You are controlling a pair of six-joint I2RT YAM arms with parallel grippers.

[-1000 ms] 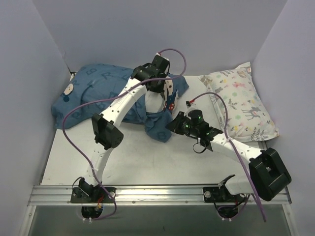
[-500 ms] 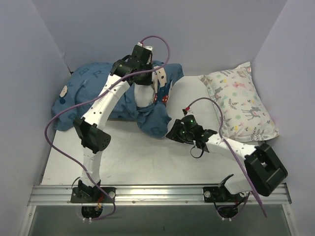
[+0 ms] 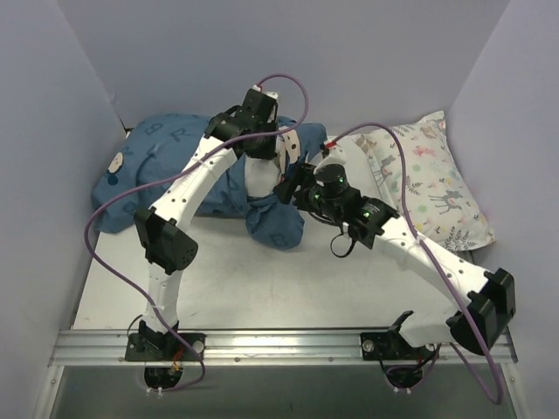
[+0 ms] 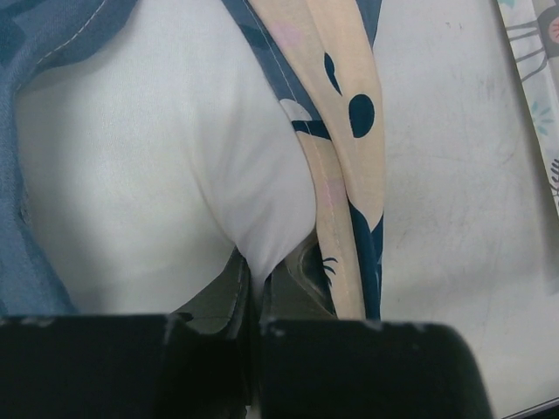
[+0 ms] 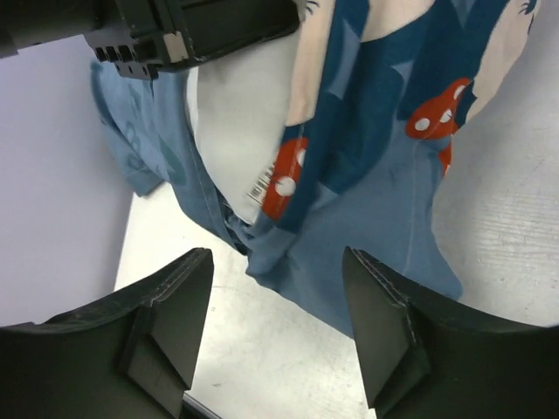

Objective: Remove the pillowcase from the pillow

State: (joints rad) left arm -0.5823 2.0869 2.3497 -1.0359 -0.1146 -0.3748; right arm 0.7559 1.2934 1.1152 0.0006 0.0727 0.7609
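My left gripper is pinched together on a fold of the pillow, the white stuffing cloth clamped between its fingers at the pillow's bared end. The pillowcase covers the rest of the pillow, its dark-blue bulk running from that bared end toward the side wall, with its open hem bunched in a loose heap around the exposed white cloth. A cream band of the pillowcase, spotted with dark dots, hangs just beside the pinched fold in the left wrist view.

My right gripper hangs just off the pillow's bared end, jaws standing well apart and holding nothing, with the bunched hem and its red mushroom print in the gap ahead of them. I cannot tell whether either finger touches the cloth. A floral-print pillow lies on the surface near the pillow's bared end, apart from it.
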